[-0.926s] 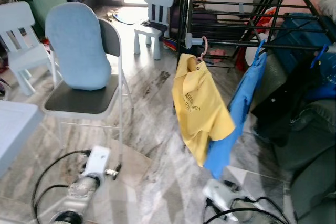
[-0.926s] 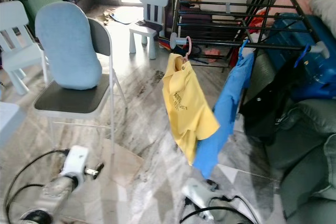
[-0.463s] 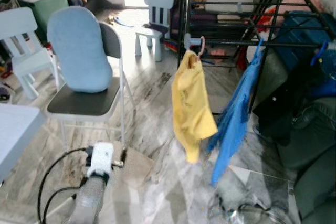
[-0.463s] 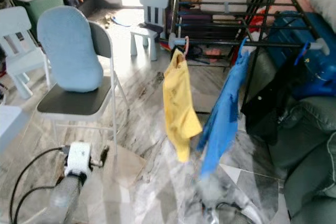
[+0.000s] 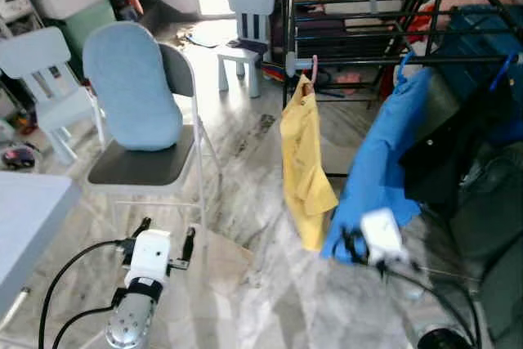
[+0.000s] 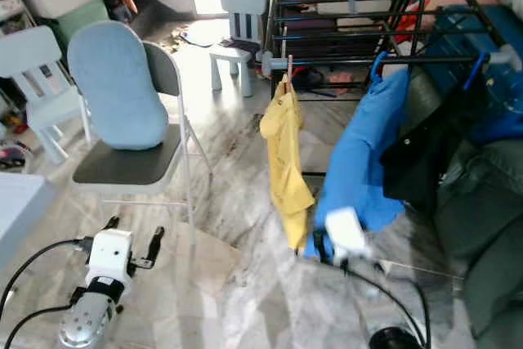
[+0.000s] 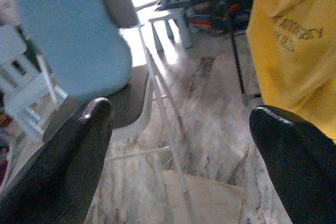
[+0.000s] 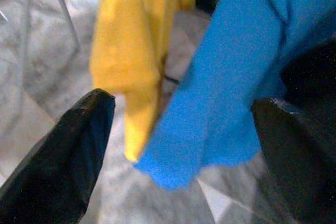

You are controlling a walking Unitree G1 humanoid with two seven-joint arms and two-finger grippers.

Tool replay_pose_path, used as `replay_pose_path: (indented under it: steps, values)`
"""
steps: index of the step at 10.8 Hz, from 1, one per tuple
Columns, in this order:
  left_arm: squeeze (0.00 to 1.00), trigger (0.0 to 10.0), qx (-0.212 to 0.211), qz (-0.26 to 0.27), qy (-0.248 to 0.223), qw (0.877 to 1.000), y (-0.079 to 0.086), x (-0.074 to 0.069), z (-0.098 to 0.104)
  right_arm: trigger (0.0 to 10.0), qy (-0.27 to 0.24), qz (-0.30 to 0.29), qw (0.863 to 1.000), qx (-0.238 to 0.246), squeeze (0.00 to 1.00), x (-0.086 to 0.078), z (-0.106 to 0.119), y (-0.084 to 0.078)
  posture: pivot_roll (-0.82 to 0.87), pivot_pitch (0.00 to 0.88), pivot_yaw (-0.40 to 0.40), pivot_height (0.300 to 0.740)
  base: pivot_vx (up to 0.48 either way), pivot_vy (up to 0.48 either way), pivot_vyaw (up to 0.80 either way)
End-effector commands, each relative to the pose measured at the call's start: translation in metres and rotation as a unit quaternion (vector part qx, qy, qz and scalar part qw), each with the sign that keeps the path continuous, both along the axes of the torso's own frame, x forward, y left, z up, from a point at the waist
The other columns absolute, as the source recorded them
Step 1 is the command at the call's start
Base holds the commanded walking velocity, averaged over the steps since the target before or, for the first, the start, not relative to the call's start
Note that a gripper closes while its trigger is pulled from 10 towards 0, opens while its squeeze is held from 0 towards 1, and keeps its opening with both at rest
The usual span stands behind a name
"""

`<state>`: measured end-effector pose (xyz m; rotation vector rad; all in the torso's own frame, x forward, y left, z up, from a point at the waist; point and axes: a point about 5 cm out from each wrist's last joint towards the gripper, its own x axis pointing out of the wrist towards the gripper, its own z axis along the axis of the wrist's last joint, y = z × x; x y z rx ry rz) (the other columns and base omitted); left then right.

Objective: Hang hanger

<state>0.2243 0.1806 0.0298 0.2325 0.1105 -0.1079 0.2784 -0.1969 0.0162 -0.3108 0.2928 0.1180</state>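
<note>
A yellow shirt (image 5: 304, 161) hangs on a pink hanger (image 5: 314, 69) hooked over the black drying rack (image 5: 368, 6). Beside it a blue shirt (image 5: 380, 161) hangs from a blue hanger (image 5: 403, 67) on the same rail. My right gripper (image 5: 347, 243) is raised, blurred, just in front of the blue shirt's lower hem. In the right wrist view the right gripper (image 8: 182, 103) is open and holds nothing, with both shirts ahead of it. My left gripper (image 5: 167, 228) is open low over the floor, near the chair; the left wrist view has the yellow shirt (image 7: 294, 51) beyond its spread fingers (image 7: 79, 156).
A folding chair with a light blue cushion (image 5: 131, 87) stands at the left. Two small white chairs (image 5: 245, 6) (image 5: 41, 71) stand behind it, and a pale table corner (image 5: 24, 210) is at the near left. A black garment (image 5: 445, 153) and a grey sofa (image 5: 498, 226) crowd the right.
My right arm has come up from the bottom edge to the blue shirt's hem. The yellow shirt has swung from spread out to edge-on. The camera has shifted slightly.
</note>
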Motion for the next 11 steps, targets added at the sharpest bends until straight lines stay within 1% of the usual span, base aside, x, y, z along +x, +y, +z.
replay_pose_path:
  steps: [1,2,3,4,5,6,7,8,9,10,11]
  values:
    - [0.0,10.0,0.003,-0.017,-0.004,1.0,-0.001,-0.001,0.005,10.0,-0.006,0.016,1.0,0.022,0.0,-0.004,0.005,0.008,-0.18,0.0,0.117,0.74,0.0,0.0,0.0]
    - [0.0,10.0,0.012,-0.009,-0.015,1.0,-0.004,-0.004,0.009,10.0,-0.033,0.032,0.998,0.042,0.0,-0.009,0.017,0.015,-0.18,0.0,0.11,0.74,0.0,0.0,0.0]
    - [0.0,10.0,0.0,0.023,-0.014,1.0,-0.002,-0.004,0.011,10.0,-0.071,0.023,0.996,0.04,0.0,-0.013,0.03,0.018,-0.18,0.0,0.101,0.74,0.0,0.0,0.0]
    - [0.0,10.0,-0.032,0.058,-0.009,0.998,0.002,-0.001,0.013,10.0,-0.071,-0.013,0.997,0.025,0.0,-0.017,0.029,0.017,-0.17,0.0,0.087,0.74,0.0,0.0,0.0]
    - [0.0,10.0,-0.059,0.064,-0.009,0.996,0.001,0.001,0.014,10.0,-0.055,-0.063,0.996,0.03,0.0,-0.019,0.022,0.015,-0.17,0.0,0.084,0.74,0.0,0.0,0.0]
    - [0.0,10.0,-0.062,0.048,-0.008,0.997,-0.004,0.001,0.016,10.0,-0.057,-0.068,0.996,0.015,0.0,-0.019,0.024,0.015,-0.18,0.0,0.081,0.74,0.0,0.0,0.0]
    - [0.0,10.0,-0.063,0.037,-0.009,0.997,-0.007,0.001,0.017,10.0,-0.056,-0.054,0.997,0.026,0.0,-0.016,0.027,0.018,-0.19,0.0,0.081,0.74,0.0,0.0,0.0]
    - [0.0,10.0,-0.07,0.043,-0.008,0.997,-0.007,0.004,0.019,10.0,-0.074,-0.068,0.995,0.017,0.0,-0.011,0.034,0.015,-0.19,0.0,0.08,0.74,0.0,0.0,0.0]
    - [0.0,10.0,-0.082,0.038,-0.01,0.996,-0.008,0.007,0.02,10.0,-0.066,-0.053,0.994,0.062,0.0,-0.01,0.037,0.016,-0.19,0.0,0.077,0.74,0.0,0.0,0.0]
    - [0.0,10.0,-0.092,0.019,-0.008,0.996,-0.013,0.009,0.02,10.0,-0.067,-0.044,0.993,0.085,0.0,-0.011,0.039,0.018,-0.18,0.0,0.077,0.74,0.0,0.0,0.0]
    - [0.0,10.0,-0.099,0.017,-0.01,0.995,-0.016,0.013,0.021,10.0,-0.067,-0.042,0.994,0.074,0.0,-0.012,0.038,0.02,-0.19,0.0,0.08,0.74,0.0,0.0,0.0]
